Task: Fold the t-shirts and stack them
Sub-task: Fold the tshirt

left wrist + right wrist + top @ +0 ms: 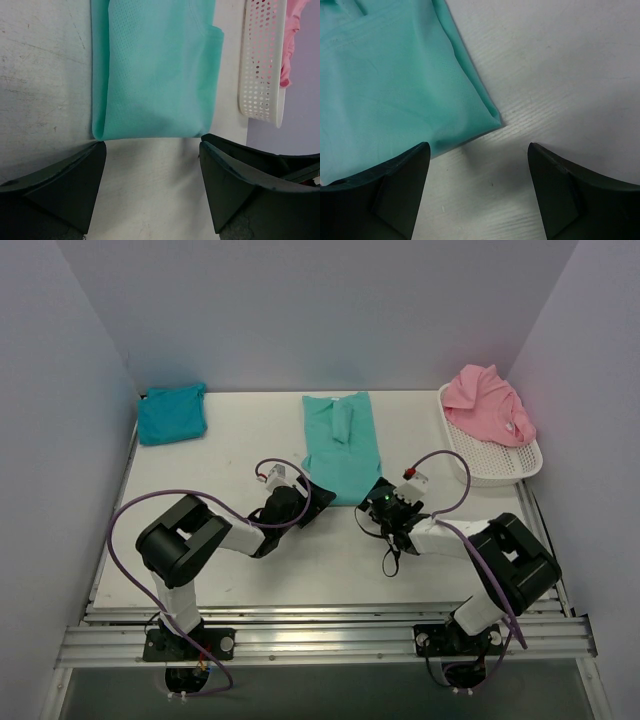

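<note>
The sea-green t-shirt (340,445) lies flat mid-table, folded into a long strip running away from the arms. Its near hem (150,131) sits just beyond my left gripper (152,144), which is open, low over the table and holds nothing. My right gripper (477,146) is open too, at the strip's near right corner (492,120), with bare table between its fingers. In the top view the left gripper (318,490) and right gripper (375,498) flank the hem's two corners. The turquoise-blue t-shirt (172,412) lies folded at the back left. The pink t-shirt (488,405) is heaped in the basket.
A white mesh basket (500,475) stands at the back right edge; its rim (260,65) shows in the left wrist view, right of the green strip. Walls enclose the table on the left, back and right. Purple cables loop over both arms.
</note>
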{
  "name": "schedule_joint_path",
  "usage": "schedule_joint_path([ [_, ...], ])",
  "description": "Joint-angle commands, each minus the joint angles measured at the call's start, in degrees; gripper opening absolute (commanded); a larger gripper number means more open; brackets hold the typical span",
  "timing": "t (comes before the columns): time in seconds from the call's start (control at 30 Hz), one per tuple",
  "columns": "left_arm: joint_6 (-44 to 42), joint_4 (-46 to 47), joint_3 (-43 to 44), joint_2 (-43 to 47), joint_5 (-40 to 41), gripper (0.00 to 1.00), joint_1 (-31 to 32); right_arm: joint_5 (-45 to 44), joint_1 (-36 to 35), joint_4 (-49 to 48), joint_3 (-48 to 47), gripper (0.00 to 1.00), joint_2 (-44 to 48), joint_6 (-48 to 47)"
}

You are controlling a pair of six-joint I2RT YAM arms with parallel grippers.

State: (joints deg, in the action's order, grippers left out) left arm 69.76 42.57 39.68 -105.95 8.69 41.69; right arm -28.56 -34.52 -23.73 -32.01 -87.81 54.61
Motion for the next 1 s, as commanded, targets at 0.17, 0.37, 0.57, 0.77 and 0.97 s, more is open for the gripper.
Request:
schedule_joint_path([
  [0.17, -1.2, -5.0, 0.3, 1.4, 2.9, 0.82, 0.3, 1.3, 0.4, -4.7, 0.2, 0.73, -4.4, 1.2],
  [0.37, -1.6, -5.9, 0.1, 2.2, 4.0, 0.77, 0.3, 0.2, 0.3, -4.9, -0.5, 0.71, -5.5, 0.8],
  [0.57, -1.8, -6.3, 0.3, 2.2, 4.4, 0.74, 0.2, -2.0, 0.5, -6.0, -1.1, 0.64, -7.2, 0.1],
  [0.77, -2.5, -6.8, 0.8, 2.1, 4.8, 0.74, 0.1, -0.9, 1.0, -8.7, -1.9, 0.51, -11.3, -0.3],
  [0.97, -2.9, -7.1, 1.0, 2.0, 5.3, 0.73, -0.1, -0.2, 1.0, -10.5, -2.6, 0.45, -14.4, -0.6],
])
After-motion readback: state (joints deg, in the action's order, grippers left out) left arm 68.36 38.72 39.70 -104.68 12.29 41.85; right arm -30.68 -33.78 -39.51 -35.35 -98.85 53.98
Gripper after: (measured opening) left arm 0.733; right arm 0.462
